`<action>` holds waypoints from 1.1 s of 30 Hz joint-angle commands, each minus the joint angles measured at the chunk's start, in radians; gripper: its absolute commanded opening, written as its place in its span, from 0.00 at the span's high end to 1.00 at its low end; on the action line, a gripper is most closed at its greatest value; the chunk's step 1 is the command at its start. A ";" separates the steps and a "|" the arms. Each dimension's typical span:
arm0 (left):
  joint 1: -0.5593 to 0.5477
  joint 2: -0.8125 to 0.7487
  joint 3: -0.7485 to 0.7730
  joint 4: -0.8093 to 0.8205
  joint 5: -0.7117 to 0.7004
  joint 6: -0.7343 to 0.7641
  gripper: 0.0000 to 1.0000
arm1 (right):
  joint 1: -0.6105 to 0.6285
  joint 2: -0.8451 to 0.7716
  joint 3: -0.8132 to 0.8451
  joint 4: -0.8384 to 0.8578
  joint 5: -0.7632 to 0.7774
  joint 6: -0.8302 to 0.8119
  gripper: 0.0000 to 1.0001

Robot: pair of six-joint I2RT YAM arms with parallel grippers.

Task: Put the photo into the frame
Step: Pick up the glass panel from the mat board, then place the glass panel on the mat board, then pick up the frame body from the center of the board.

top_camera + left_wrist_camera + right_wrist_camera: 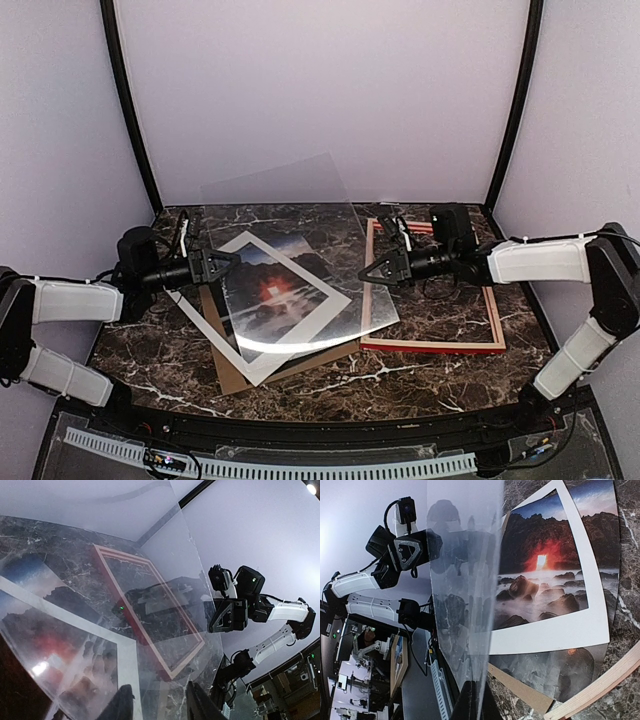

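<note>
Right gripper (366, 273) is pinching the right edge of the clear sheet (300, 215), holding it tilted over the table. Left gripper (232, 263) is hovering at the sheet's left edge, fingers partly open. Photo (272, 292) is lying flat under the white mat (215, 332), just left of the frame (430, 346).

Left arm (75, 300) and right arm (540, 262) have white shells, black joints, black cables.
</note>
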 commanded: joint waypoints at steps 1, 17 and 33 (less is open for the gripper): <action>-0.001 -0.018 0.025 0.049 0.016 -0.006 0.69 | 0.006 0.015 -0.036 0.182 -0.004 0.097 1.00; -0.001 -0.108 0.108 -0.269 -0.069 0.087 1.00 | 0.006 0.006 -0.022 0.039 0.107 0.030 0.66; 0.002 -0.323 0.433 -0.949 -0.142 0.217 1.00 | 0.046 0.061 0.079 -0.386 0.646 -0.171 0.23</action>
